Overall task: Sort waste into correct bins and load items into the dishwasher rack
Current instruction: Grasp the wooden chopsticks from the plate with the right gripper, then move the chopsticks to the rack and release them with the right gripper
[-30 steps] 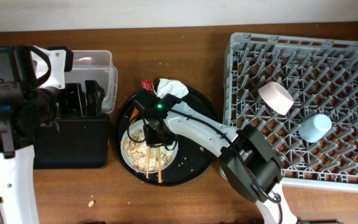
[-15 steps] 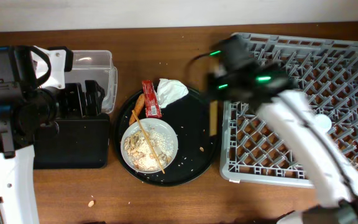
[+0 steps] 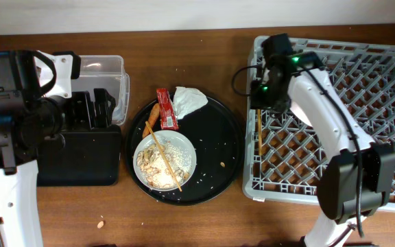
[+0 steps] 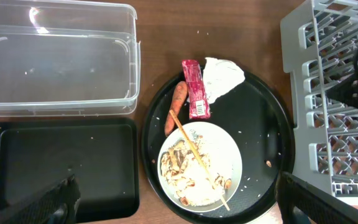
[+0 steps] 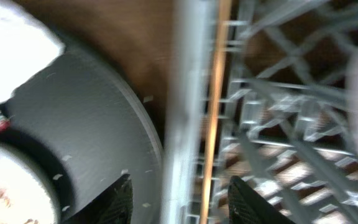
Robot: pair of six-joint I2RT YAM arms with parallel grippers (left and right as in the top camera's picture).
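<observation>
My right gripper [image 3: 259, 103] [image 5: 182, 196] is open over the left edge of the grey dishwasher rack [image 3: 389, 82] [image 5: 278, 106]. One wooden chopstick [image 3: 258, 130] [image 5: 213, 124] lies along the rack's left side, between the open fingers. The other chopstick [image 3: 164, 156] [image 4: 197, 163] rests across the white dish [image 3: 184, 147] [image 4: 229, 146] of rice scraps. The red wrapper [image 3: 166, 108], white napkin [image 3: 189, 99] and orange food piece [image 3: 151, 116] lie on the round tray's far side. My left gripper [image 3: 93, 110] [image 4: 178, 180] is open and empty, high above. The right arm hides the bowl and cup.
The clear tub [image 3: 105, 72] [image 4: 55, 62] stands at the far left with the shallow black tray [image 3: 81, 161] [image 4: 61, 155] in front of it. The round black tray [image 3: 218, 137] holds scattered rice grains and a crumb. Another crumb [image 3: 101, 223] lies on the table near the front.
My right arm lifted one chopstick from the dish and carried it right to the rack's left side. The fingers now stand open around it. The left arm has not moved.
</observation>
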